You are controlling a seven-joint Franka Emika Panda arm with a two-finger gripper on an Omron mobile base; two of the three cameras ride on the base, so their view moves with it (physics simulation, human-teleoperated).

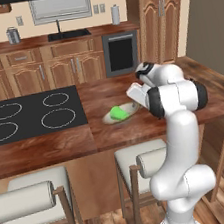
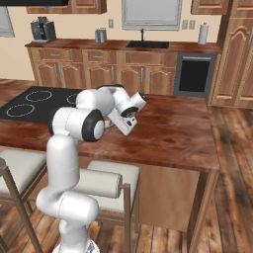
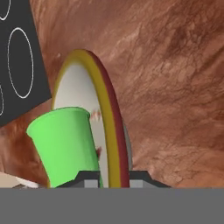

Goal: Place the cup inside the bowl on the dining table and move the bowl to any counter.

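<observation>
One green cup lies in the bowl on the dining table from the left base. From the hand view, gripper fingers straddle the bowl's rim, pinching it, cup just beside.

The white arm folds forward and down — its gripper low, finger tips set narrowly apart.

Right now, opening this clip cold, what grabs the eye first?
The bright green cup stands out at once, lying in the shallow bowl on the dining table, just right of the black cooktop. The white arm bends low over it, and in the hand view the pincer straddles the bowl's rim with the cup beside it.
</observation>
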